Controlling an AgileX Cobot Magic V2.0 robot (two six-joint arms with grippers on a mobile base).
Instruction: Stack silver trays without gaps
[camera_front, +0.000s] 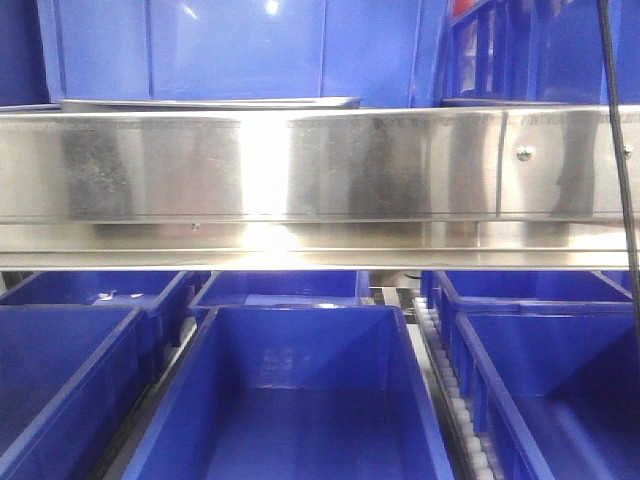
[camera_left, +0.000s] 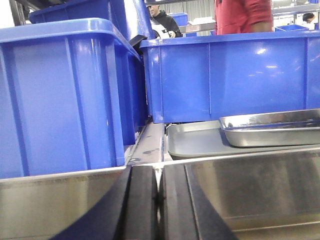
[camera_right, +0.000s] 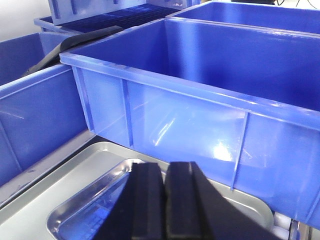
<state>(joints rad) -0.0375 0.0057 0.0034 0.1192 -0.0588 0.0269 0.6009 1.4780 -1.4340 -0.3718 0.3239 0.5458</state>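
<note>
Two trays (camera_left: 270, 129) show to your left wrist, one stacked askew on the other beside a bin (camera_left: 230, 75); the front view shows only an edge. Both grippers (camera_left: 159, 200) (camera_right: 165, 200) are pressed together, empty.

Little of the robot shows. In the left wrist view the left gripper (camera_left: 159, 200) appears as two matte black fingers (camera_left: 140, 205), flat slabs with squared edges that widen toward the camera, a thin seam between them. The right gripper (camera_right: 164, 200) looks alike: two black, rubbery-looking fingers (camera_right: 147, 200) with blunt, squared tips. No markings or screws are visible on either.
</note>
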